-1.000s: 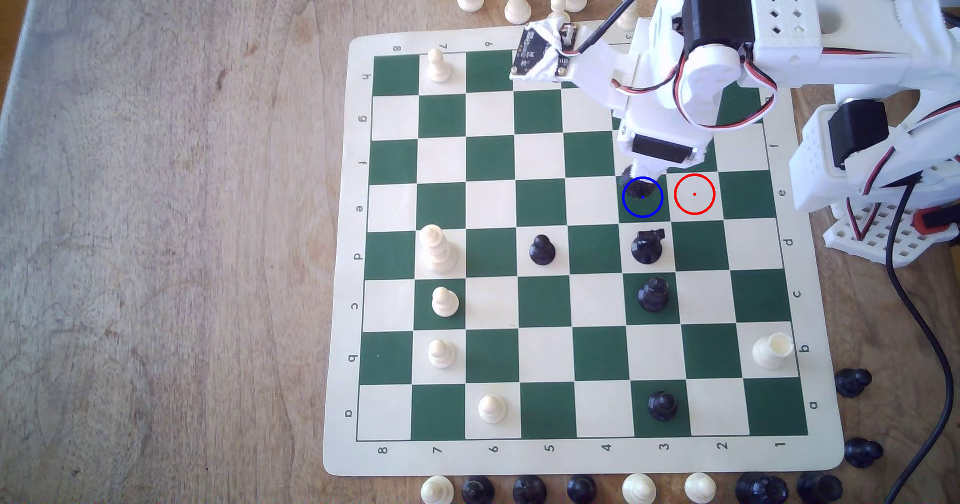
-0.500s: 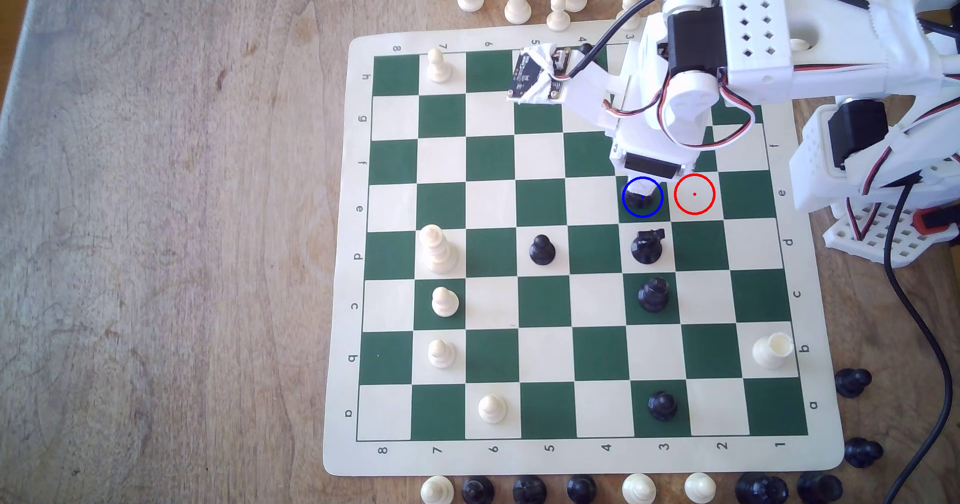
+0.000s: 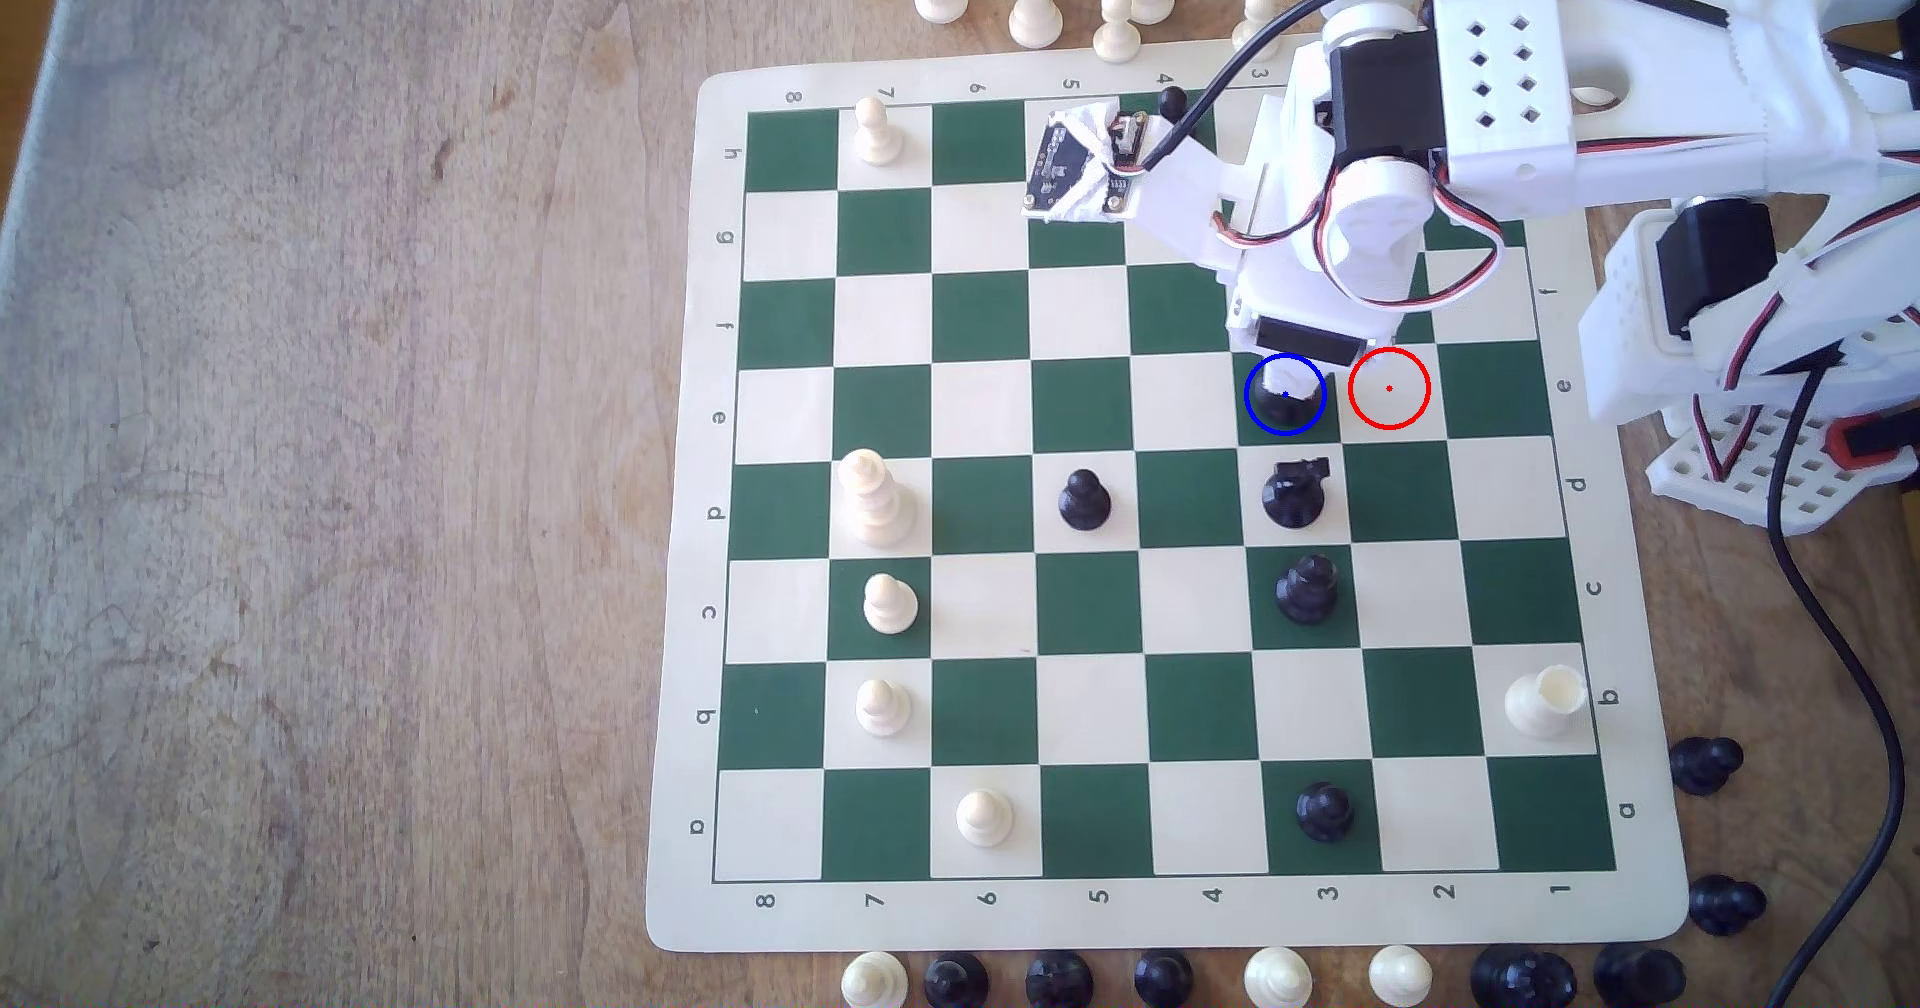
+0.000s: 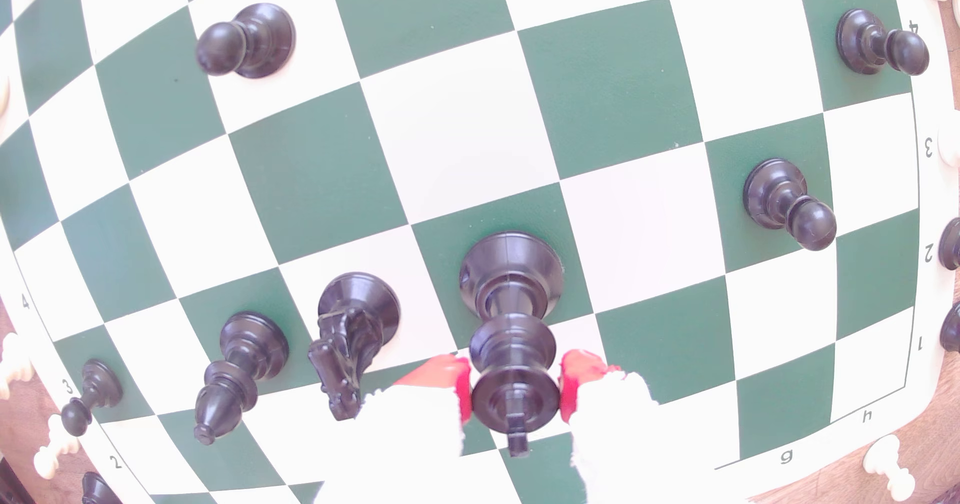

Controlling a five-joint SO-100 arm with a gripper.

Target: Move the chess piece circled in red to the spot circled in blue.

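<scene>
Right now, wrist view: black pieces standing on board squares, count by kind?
Pawns: 4
Knight: 1
Bishop: 1
Tall cross-topped chess piece, between the fingers: 1
Total: 7

Black knight (image 3: 1294, 494) crowds the spot (image 3: 1311, 424); the red-ringed square (image 3: 1389, 388) lies open.

In the exterior view, the gripper (image 3: 1288, 377) covers most of the chess piece (image 3: 1288, 408), and the arm (image 3: 1382, 188) hides board squares beyond it.
</scene>
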